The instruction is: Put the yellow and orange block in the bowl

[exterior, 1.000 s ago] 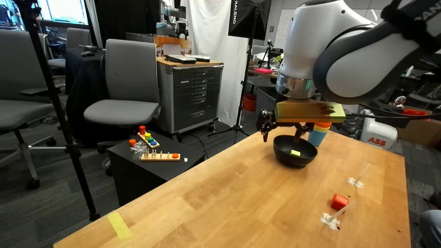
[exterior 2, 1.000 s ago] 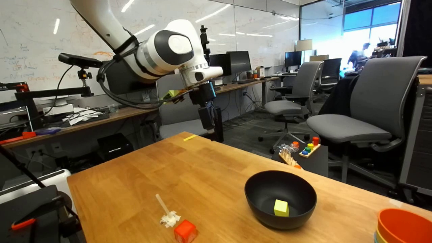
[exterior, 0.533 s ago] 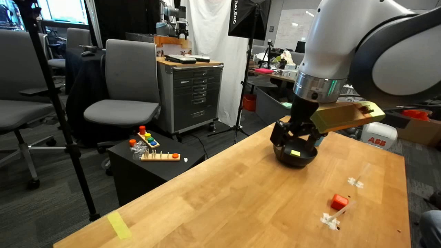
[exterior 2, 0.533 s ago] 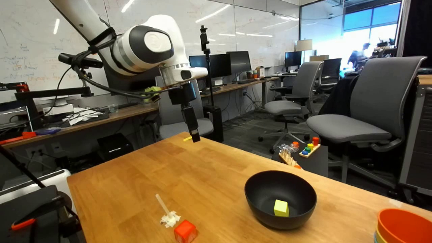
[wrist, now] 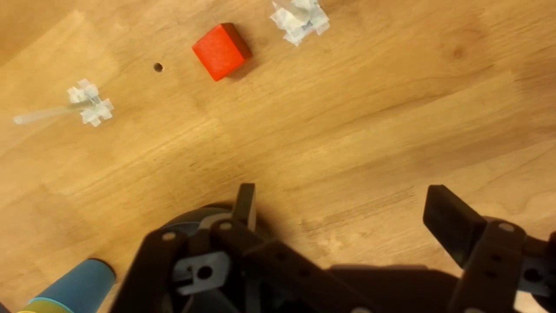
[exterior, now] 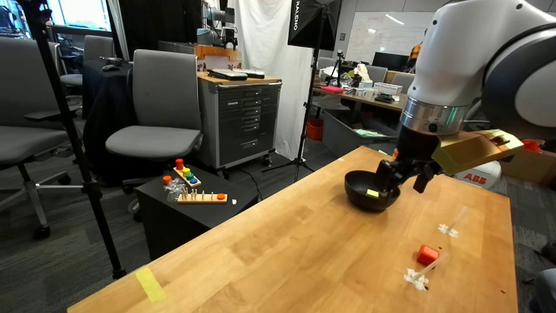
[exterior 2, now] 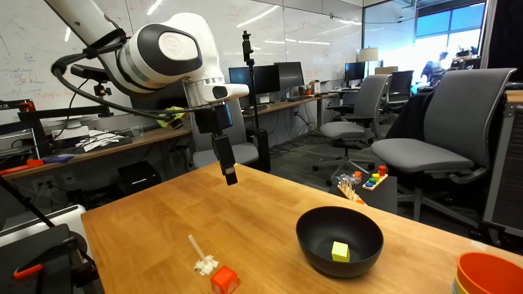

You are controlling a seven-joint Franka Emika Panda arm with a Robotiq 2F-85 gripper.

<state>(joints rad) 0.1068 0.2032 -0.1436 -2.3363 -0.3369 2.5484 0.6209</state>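
Red-orange block — apart from tool

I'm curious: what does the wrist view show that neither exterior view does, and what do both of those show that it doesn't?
Only the wrist view: the lower end of a tapered blue cup, and a gray plate on the black claw.

Only the exterior views: the yellow-green cube inside the round black bowl, and gray office chairs.

Shared: the red-orange block on the wooden table, a white tape patch with a pale stick, and the claw. Maybe the bowl too, mostly hidden in the wrist view.
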